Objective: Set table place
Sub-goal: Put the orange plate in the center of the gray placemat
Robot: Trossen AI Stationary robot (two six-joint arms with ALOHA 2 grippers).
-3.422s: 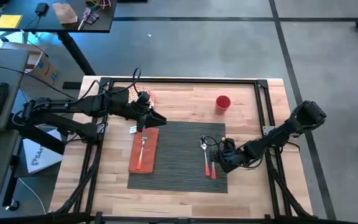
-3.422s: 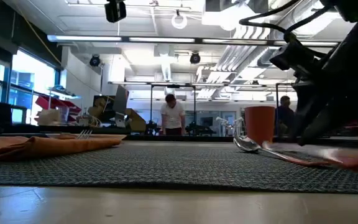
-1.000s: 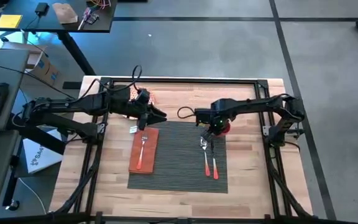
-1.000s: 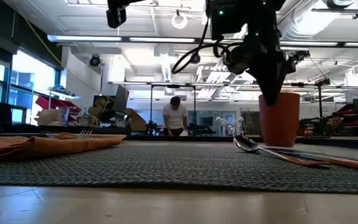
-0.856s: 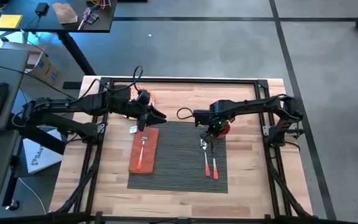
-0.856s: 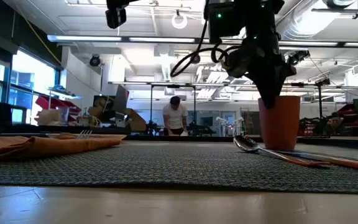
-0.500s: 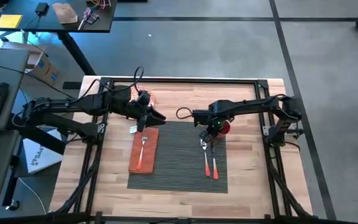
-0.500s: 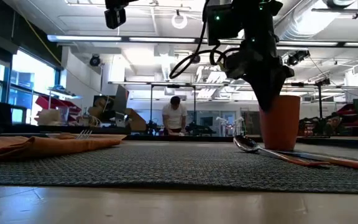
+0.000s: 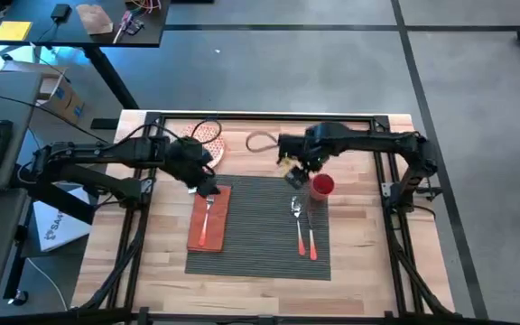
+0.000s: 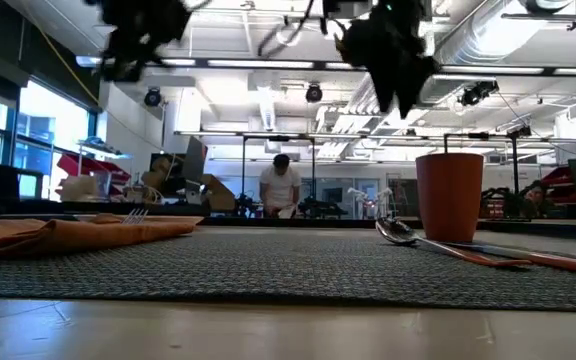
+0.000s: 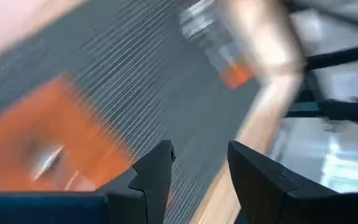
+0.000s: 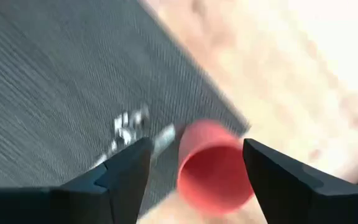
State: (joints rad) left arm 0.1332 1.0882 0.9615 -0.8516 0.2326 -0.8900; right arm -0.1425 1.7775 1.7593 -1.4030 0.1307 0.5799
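Right gripper (image 9: 293, 173) hangs with fingers spread wide and empty above the mat's (image 9: 260, 226) far edge, just beside the red cup (image 9: 322, 186) (which stands upright at the mat's far right corner). Left gripper (image 9: 208, 187), fingers parted, hovers over the napkin's (image 9: 209, 217) far end, probably touching nothing. Mat lies mid-table (image 9: 359, 262).

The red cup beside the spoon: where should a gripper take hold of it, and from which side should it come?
The red cup stands upright with its mouth open, at the placemat's far right corner. Probably best to come from above and pinch the rim wall, one finger inside and one outside. The right gripper is open just above it. The spoon lies close on the left, so a side approach looks riskier.
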